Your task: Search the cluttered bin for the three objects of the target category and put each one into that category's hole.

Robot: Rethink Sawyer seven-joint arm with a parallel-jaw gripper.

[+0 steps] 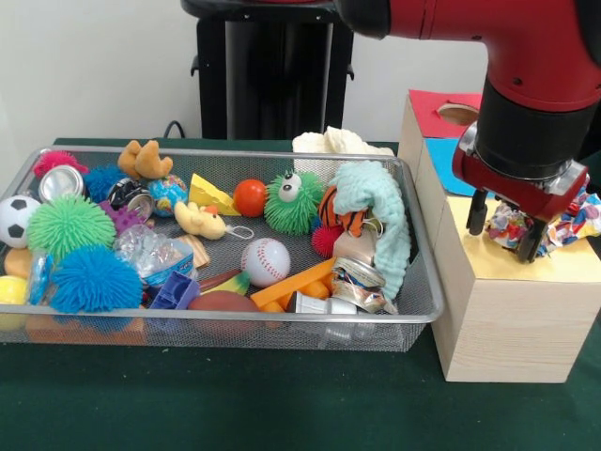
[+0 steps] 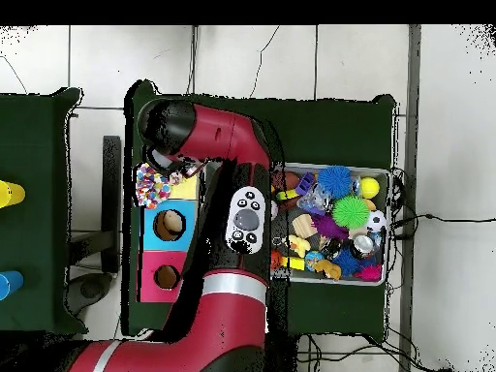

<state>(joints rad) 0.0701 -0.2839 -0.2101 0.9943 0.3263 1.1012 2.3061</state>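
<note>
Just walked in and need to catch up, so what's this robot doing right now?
The red arm's gripper is over the yellow section of the wooden sorting box, open around a multicoloured crinkly bundle. The box stands beside a wire mesh bin full of toys: spiky balls, a baseball, crushed cans and a teal cloth. In the overhead view the bundle sits at the yellow end, with round holes visible in the blue and pink sections.

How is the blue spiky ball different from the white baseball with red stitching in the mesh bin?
The blue spiky ball is covered in soft bristles; the white baseball with red stitching has a smooth skin. The spiky ball looks clearly bigger than the baseball. The spiky ball lies toward the bin's left end in the front view, while the baseball sits near the middle. Both are round and rest near the front wall of the mesh bin.
</note>
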